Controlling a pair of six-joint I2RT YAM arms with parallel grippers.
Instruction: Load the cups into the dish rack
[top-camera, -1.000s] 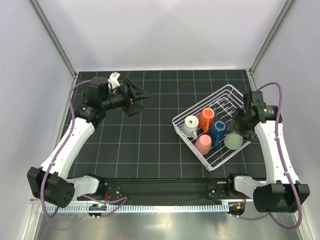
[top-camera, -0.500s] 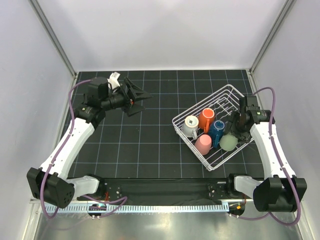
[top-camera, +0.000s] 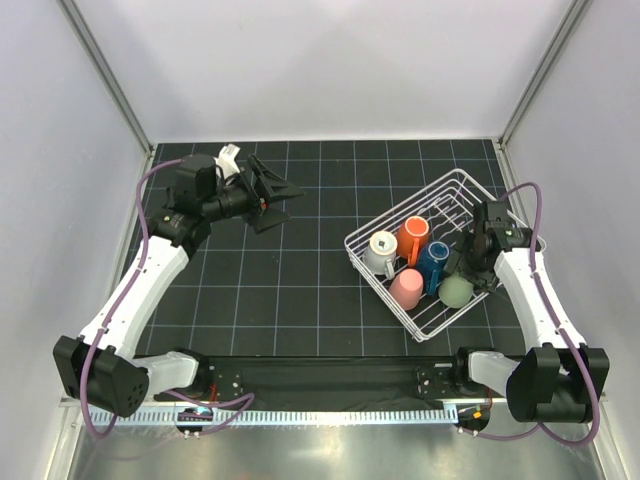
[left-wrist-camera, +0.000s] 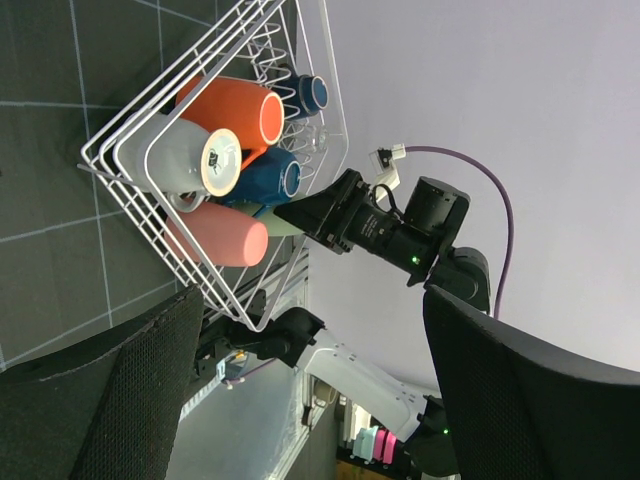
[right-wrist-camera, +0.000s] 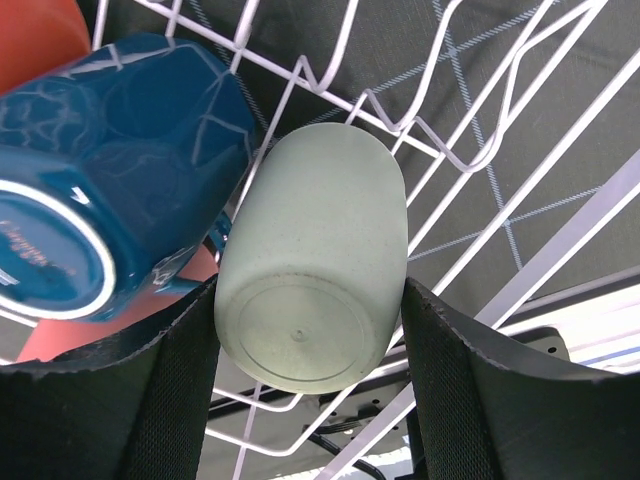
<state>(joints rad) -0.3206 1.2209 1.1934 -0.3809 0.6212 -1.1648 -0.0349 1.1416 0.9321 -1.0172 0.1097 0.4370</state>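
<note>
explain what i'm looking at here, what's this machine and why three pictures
Two robot arms sit side by side, each ending in a two-finger pincer. One picture looks down from above; the other two come from a camera on each wrist. On the black mat stands a white wire dish rack with a white mug, orange mug, blue mug and pink cup inside. The right pincer holds a pale green tumbler inside the rack. The left pincer is open and empty.

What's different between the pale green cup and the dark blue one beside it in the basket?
The green cup is pale and matte; the blue cup is dark and glossy. The right gripper holds the green cup; the blue cup lies free. Both lie in the wire basket, bottoms facing the right wrist camera.
</note>
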